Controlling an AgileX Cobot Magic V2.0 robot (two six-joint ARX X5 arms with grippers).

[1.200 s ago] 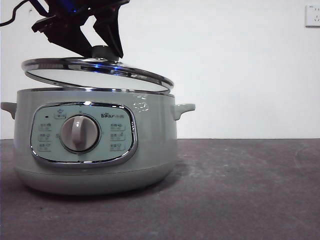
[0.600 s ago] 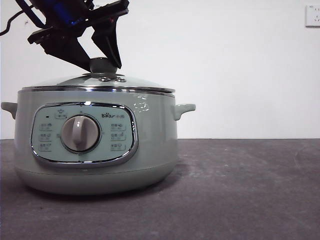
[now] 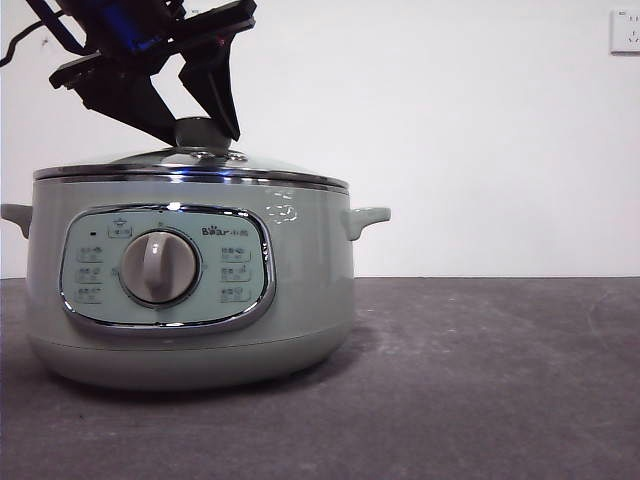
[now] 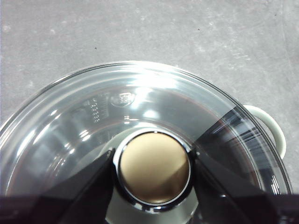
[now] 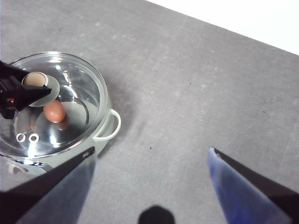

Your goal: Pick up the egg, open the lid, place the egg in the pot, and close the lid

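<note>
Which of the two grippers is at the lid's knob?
The left gripper: its jaws flank the lid knob. The right gripper hangs open, apart.

A second ago the glass lid point(image 3: 190, 165) hung tilted above the pot point(image 3: 190, 290) with a gap along its rim; now it sits level and closed on it. The left pincer point(image 3: 200, 128), jaws around the knob point(image 3: 203, 133), has come down with it.

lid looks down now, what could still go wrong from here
The left gripper is shut on the knob of the lid, which lies level on the pot. If the arm rises before the jaws part, the lid may lift or skew off the rim. A sideways pull could nudge the pot and roll the egg inside. The right gripper waits open, well clear.
</note>
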